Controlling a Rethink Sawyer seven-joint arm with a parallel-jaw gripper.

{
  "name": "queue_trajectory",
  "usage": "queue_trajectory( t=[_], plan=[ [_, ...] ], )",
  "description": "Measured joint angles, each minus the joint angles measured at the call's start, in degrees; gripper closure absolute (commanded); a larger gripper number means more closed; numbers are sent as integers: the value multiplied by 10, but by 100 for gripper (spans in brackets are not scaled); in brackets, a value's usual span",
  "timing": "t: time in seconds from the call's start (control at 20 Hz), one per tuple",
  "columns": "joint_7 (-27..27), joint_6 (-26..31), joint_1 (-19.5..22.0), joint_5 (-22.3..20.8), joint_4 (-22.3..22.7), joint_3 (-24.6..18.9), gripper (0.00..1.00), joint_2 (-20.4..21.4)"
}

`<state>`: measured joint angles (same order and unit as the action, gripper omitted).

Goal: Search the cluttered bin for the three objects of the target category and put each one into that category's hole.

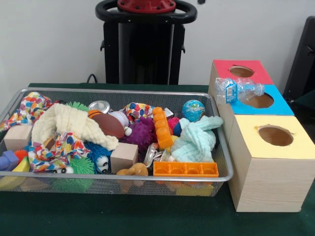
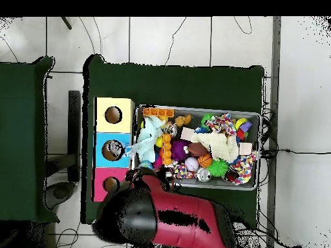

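Note:
The wire mesh bin is packed with toys and cloths; it also shows in the overhead view. One wrinkly see-through bluish plastic piece lies on the blue-topped box, at its edge towards the bin, partly over the round hole. In the overhead view this piece lies across the hole and reaches to the bin's edge. A smaller see-through piece lies in the bin between a wooden block and a mint cloth. Only a dark tip of the gripper shows at the top edge; from above the gripper is a dark shape at the arm's end.
A red-topped box and a yellow-topped box flank the blue one, each with a round hole. In the bin lie a metal tin, a globe ball, a brown football, orange bricks and wooden blocks.

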<state>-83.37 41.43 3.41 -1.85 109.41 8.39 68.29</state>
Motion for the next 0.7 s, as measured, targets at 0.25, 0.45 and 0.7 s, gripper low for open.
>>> queue_trajectory(
  t=[0.25, 0.45, 0.7],
  plan=[
    [0, 0, -37, 0, 7, 0, 0, 41],
    [0, 0, -48, 0, 20, 0, 0, 63],
    [0, 4, -49, -1, 29, 0, 0, 92]
  ],
)
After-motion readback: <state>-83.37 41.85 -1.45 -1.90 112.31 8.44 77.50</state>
